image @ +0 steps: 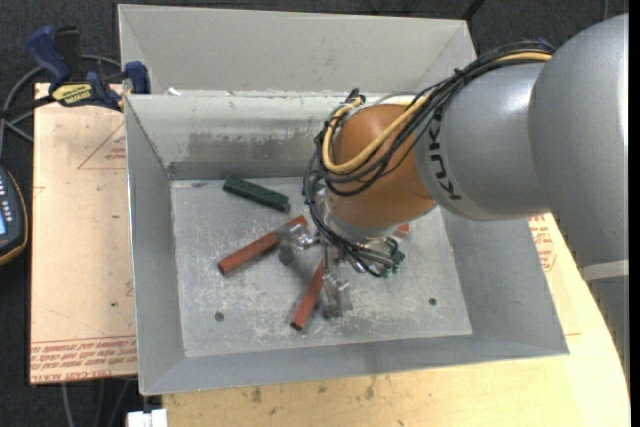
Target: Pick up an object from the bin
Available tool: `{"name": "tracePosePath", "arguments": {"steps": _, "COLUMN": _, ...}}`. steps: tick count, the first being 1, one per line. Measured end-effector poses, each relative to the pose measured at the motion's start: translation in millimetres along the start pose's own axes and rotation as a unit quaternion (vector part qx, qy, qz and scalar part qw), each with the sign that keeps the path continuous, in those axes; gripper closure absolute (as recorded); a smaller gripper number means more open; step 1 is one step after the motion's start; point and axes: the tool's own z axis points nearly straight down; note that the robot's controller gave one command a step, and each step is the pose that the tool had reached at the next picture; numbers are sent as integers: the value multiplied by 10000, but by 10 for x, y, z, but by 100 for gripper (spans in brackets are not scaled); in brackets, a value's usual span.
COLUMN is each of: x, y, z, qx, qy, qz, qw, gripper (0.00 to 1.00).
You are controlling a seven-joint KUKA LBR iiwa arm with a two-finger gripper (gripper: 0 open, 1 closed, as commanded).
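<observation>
My gripper [316, 271] is down at the bin floor near the middle, under the arm's orange cover. It is open, with one grey fingertip [296, 247] to the upper left and the other to the lower right. A short red-brown bar [307, 303] lies slanted on the floor; its upper end reaches into the gap between the fingers, which are not closed on it. A second, longer red-brown bar [250, 254] lies just left of the gripper, its right end close to the upper-left fingertip. A dark green bar [256, 192] rests further back left.
A small green and red item [392, 257] shows by the gripper's right side, partly hidden under the cover. The bin's sloping walls rise on all sides. Bare floor lies at the front left and at the right.
</observation>
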Motion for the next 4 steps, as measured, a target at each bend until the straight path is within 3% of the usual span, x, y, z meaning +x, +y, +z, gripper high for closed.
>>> {"name": "tracePosePath", "arguments": {"steps": 2, "x": -10, "y": 2, "z": -1, "qx": 0, "qy": -5, "qz": 30, "qw": 10000, "gripper": 0}}
{"name": "tracePosePath", "arguments": {"steps": 3, "x": -18, "y": -1, "z": -15, "qx": 3, "qy": -17, "qz": 32, "qw": 10000, "gripper": 100}}
{"name": "tracePosePath", "arguments": {"steps": 4, "x": -29, "y": 0, "z": -183, "qx": 6, "qy": -17, "qz": 45, "qw": 10000, "gripper": 100}}
